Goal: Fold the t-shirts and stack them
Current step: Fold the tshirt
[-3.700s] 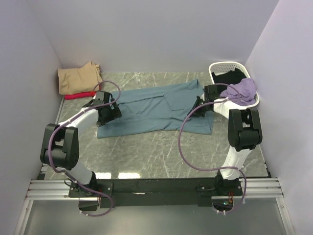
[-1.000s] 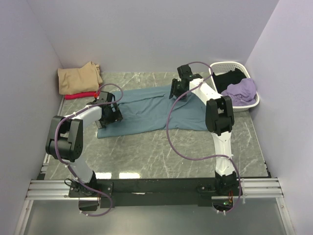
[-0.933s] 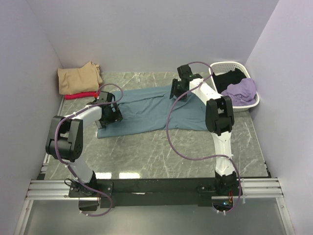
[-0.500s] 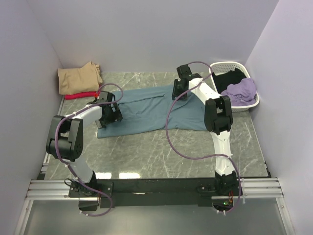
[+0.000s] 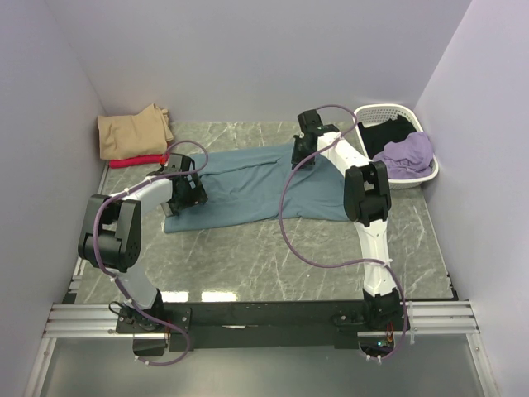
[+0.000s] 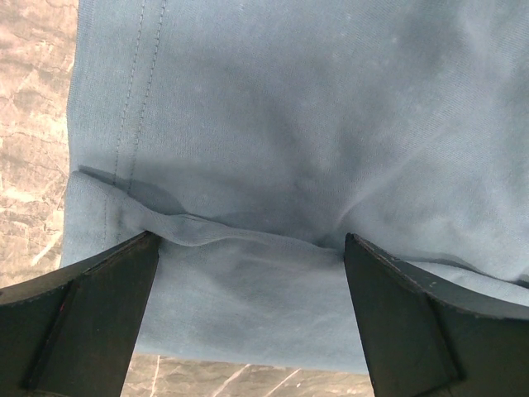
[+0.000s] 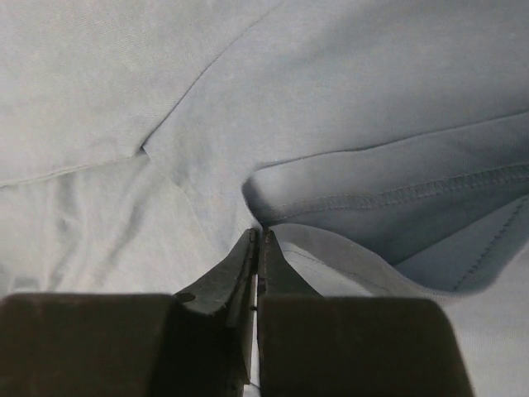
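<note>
The right gripper (image 7: pixel 259 236) is closed to a hairline, its tips at a raised fold of the blue shirt (image 5: pixel 248 186) beside a stitched hem; I judge it has a thin pinch of cloth, though the bite is too small to be sure; the left gripper (image 6: pixel 250 246) stands wide, both fingers pressed down on the shirt's left end, with a low ridge of cloth bunched between them and nothing held.

The weak spot is that thin pinch; if it catches one layer only, a lift would peel the top away and leave the rest lying, and the fold would come out crooked; if it slips, the edge drops back in a heap. The left fingers are only pressing, so a strong pull from the right could drag the cloth out from under them and deepen the ridge.

The shirt lies across the middle of the marble table (image 5: pixel 248 248), long and mostly flat, dusty blue, soft and thin, with a seam line and a few shallow creases; its near left corner lies a little nearer the front than the right. A tan shirt (image 5: pixel 132 132) and a red shirt (image 5: pixel 132 162) sit in the far left corner; a purple shirt (image 5: pixel 409 153) and a black shirt (image 5: pixel 388 131) rest in the white basket (image 5: pixel 372 109) far right.
</note>
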`<state>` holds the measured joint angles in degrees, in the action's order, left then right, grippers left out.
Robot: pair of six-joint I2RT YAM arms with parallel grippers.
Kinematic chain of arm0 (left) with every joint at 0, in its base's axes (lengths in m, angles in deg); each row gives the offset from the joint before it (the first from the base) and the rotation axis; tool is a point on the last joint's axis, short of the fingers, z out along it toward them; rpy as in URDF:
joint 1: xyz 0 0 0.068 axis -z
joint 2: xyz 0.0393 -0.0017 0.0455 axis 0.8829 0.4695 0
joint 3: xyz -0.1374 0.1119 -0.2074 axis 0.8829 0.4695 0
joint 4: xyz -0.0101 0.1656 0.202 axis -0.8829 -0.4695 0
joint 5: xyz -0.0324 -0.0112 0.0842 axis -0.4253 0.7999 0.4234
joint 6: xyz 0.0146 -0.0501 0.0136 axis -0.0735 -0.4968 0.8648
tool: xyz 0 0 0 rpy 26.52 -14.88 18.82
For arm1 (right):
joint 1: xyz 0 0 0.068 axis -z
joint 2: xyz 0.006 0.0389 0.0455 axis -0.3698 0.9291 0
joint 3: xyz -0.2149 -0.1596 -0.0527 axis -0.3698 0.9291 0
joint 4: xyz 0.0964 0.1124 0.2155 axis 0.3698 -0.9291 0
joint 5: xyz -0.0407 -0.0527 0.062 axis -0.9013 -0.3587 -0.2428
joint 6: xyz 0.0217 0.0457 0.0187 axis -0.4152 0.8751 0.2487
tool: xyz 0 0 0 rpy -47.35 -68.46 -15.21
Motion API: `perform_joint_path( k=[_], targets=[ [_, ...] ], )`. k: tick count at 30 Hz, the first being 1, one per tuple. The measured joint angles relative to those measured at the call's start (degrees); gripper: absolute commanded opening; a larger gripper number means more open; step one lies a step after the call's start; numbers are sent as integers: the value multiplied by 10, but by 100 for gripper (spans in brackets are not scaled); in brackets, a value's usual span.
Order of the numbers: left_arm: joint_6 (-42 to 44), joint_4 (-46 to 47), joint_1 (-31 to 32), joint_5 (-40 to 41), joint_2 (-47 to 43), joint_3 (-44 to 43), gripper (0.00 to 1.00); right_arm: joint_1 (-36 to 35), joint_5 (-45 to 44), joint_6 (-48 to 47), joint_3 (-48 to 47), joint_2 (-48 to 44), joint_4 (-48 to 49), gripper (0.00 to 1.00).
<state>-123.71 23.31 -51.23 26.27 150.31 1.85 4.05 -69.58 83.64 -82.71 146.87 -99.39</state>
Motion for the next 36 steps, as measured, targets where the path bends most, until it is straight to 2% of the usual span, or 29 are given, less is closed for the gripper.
perform_joint_path(
  k=[7,17,19,20,21,22,23,24,25,27,29,36],
  targets=[
    [2,0,0,0,0,0,99,0,23,0,-7,0,4,0],
    [3,0,0,0,2,-1,100,-6,48,-3,-93,3,-9,0],
    [4,0,0,0,2,-1,99,-7,52,-2,-93,8,-10,3],
    [4,0,0,0,2,-2,99,-7,54,-2,-93,11,-10,13],
    [4,0,0,0,3,-2,99,-7,55,-2,-93,15,-10,14],
    [4,0,0,0,3,-2,99,-8,55,-3,-93,19,-10,6],
    [4,0,0,0,3,-3,100,-9,55,-3,-93,23,-11,6],
    [4,0,0,0,4,-3,99,-9,55,-4,-93,27,-11,16],
    [4,0,0,0,4,-3,99,-9,55,-4,-93,31,-11,30],
    [4,0,0,0,4,-4,99,-10,55,-2,-93,36,-11,31],
    [4,0,0,0,5,-4,99,-10,51,-6,-91,38,-11,45],
    [4,0,0,0,5,-4,99,-1,-6,-7,-76,27,2,47]
  ],
)
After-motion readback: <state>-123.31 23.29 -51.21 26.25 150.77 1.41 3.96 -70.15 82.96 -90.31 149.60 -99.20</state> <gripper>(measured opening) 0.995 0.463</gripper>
